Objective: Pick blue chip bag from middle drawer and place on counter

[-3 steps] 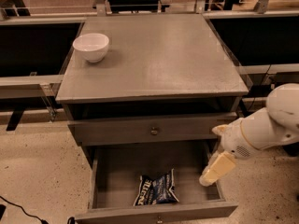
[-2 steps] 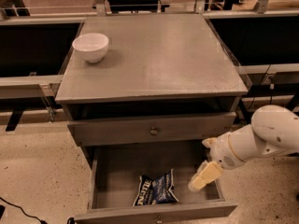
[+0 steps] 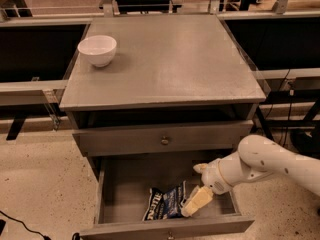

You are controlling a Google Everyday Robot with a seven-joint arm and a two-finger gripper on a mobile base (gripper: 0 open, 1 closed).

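Dark-blue foil chip bag (image 3: 164, 204) lies in the open grey wooden middle drawer (image 3: 125, 188), its long axis along the front. The cream gripper (image 3: 197, 202) is just beside one end; it is wide open.

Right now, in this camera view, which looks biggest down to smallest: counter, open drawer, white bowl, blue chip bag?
1. counter
2. middle drawer
3. white bowl and blue chip bag look alike, unranked.
The pincer hangs in the drawer, at the bag's right end.
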